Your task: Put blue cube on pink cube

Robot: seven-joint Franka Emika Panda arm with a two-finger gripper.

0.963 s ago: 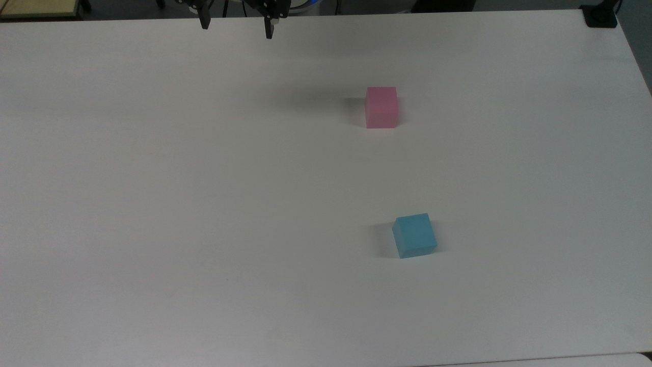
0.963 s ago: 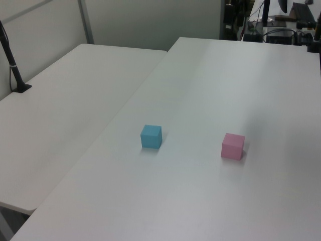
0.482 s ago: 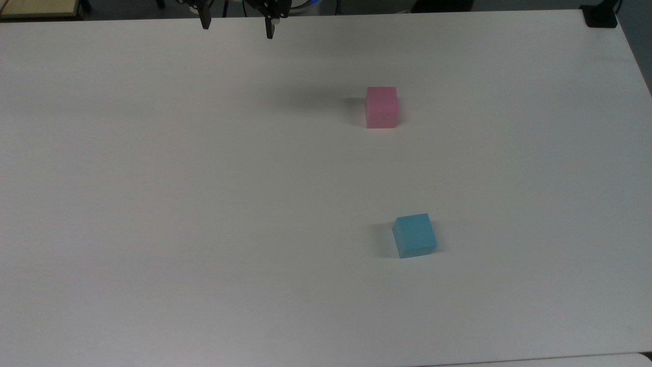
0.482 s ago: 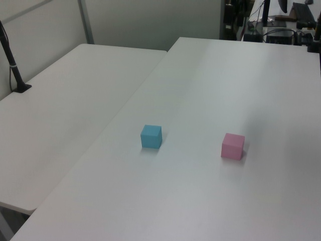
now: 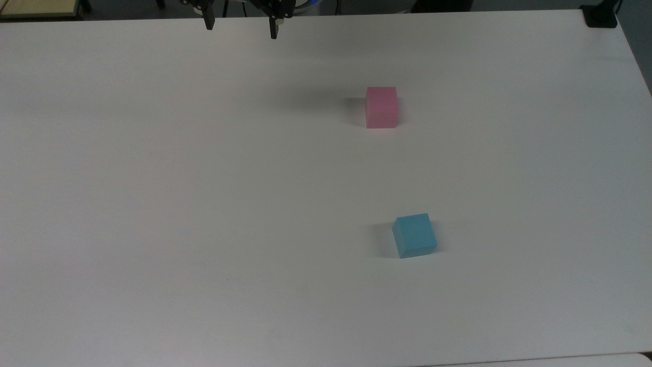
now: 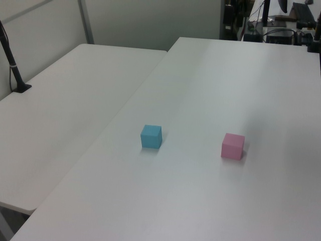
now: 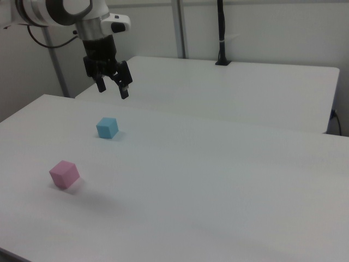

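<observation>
Only the gripper (image 5: pixel 241 26) has moved since a moment ago: in the top view its two fingers have slid a tiny bit to the top view's right, and both cubes sit just where they were.

The blue cube (image 5: pixel 414 235) rests flat on the white table (image 5: pixel 153 204), well away from the jaws and lower down than they are. Nothing touches it, so it waits to be picked up. It is turned a little, so the fingers may need to twist to match its sides.

The pink cube (image 5: pixel 381 106) also sits flat on the table, apart from the blue one and nearer the jaws in the top view. It is the base, so it should stay put.

In the right view, the gripper (image 7: pixel 112 86) hangs high in the air with its jaws spread wide and nothing between them. I think they are wide so they can drop over the blue cube.
</observation>
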